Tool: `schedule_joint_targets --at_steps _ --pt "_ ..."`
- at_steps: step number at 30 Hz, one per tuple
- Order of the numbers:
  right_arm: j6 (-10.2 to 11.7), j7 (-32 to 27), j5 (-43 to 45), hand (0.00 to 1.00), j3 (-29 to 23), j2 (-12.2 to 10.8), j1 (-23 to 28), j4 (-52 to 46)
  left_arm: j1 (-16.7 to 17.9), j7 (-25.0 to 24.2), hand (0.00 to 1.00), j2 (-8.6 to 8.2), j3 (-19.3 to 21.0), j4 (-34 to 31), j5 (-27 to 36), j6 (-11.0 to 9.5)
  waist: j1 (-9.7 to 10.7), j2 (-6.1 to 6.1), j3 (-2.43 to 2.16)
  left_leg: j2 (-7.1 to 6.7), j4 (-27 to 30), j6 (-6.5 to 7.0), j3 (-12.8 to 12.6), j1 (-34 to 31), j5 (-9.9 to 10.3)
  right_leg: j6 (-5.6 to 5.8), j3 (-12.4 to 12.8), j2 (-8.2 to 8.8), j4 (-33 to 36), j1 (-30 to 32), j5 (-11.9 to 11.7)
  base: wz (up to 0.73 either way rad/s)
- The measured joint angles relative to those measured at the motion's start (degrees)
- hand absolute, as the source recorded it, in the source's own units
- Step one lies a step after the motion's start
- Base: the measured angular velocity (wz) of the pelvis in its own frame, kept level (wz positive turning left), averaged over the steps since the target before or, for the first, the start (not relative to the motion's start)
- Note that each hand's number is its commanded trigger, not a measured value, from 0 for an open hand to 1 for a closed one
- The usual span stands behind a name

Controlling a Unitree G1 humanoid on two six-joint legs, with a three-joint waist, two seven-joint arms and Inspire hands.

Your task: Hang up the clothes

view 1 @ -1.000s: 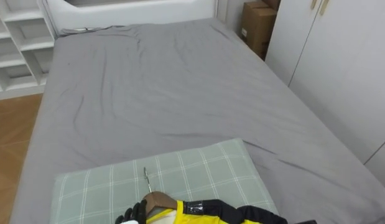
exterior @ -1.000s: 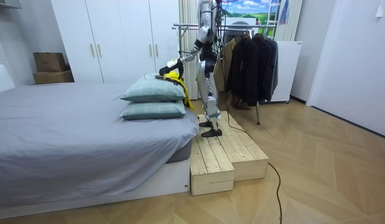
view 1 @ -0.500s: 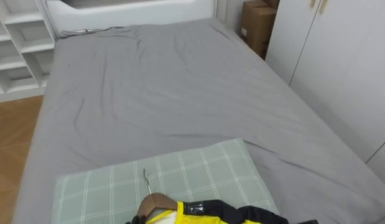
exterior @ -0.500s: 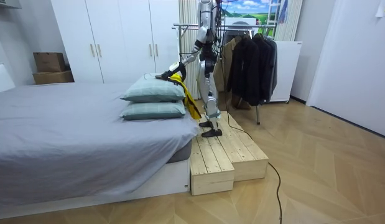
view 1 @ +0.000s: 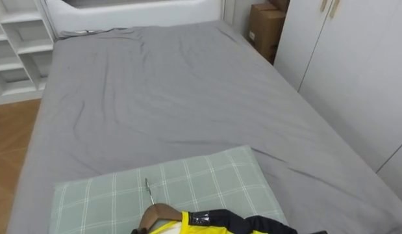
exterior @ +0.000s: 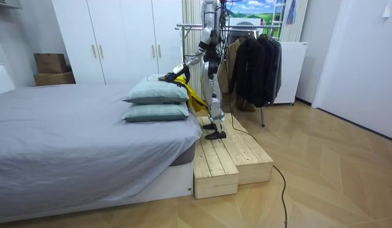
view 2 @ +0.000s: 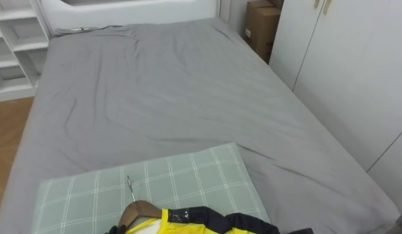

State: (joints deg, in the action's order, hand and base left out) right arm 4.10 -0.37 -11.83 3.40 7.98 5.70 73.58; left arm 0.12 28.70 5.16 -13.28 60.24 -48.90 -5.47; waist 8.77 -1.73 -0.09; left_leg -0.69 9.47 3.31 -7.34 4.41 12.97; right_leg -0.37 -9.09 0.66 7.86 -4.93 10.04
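A yellow and black garment (view 1: 213, 222) sits on a wooden hanger (view 1: 163, 211) whose metal hook (view 1: 149, 188) lies flat on the green checked top pillow (view 1: 207, 175). My left hand (view 1: 137, 230) shows as a dark sliver at the hanger's left shoulder, at the bottom edge. In the room view I stand on a wooden platform (exterior: 227, 158) at the foot of the bed. There my left hand (exterior: 165, 77) reaches over the stacked pillows (exterior: 156, 92) and rests open at the hanger. The garment (exterior: 192, 98) trails down beside the pillows.
The grey bed (view 1: 175, 84) stretches away in front of me. White wardrobe doors (view 1: 356, 78) and a cardboard box (view 1: 262, 26) are to the right, white shelves (view 1: 15, 52) to the left. Behind me stands a clothes rack (exterior: 252, 57) hung with dark clothes.
My left hand has sunk almost below the eye view's bottom edge. In the room view the garment's tail now hangs lower beside the pillows.
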Motion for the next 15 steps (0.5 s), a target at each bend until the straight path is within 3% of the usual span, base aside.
schedule_joint_targets --at_steps 6,15 --pt "0.0 -0.3 -1.5 0.00 0.4 0.0 0.1 0.2 0.6 0.8 0.00 0.23 0.8 0.0 1.9 0.1 -1.2 -0.01 -0.01 -0.01 -0.1 0.00 -0.2 0.2 0.0 0.01 0.3 -0.03 0.1 0.0 0.0 -0.02" --pt "0.0 -0.5 -1.7 0.00 0.8 0.0 0.2 0.2 1.1 1.1 0.00 0.08 2.0 0.0 4.4 0.2 -1.2 -0.04 -0.01 -0.01 -0.1 0.00 -0.2 0.2 0.0 0.01 0.2 -0.01 0.2 0.0 0.0 0.00"
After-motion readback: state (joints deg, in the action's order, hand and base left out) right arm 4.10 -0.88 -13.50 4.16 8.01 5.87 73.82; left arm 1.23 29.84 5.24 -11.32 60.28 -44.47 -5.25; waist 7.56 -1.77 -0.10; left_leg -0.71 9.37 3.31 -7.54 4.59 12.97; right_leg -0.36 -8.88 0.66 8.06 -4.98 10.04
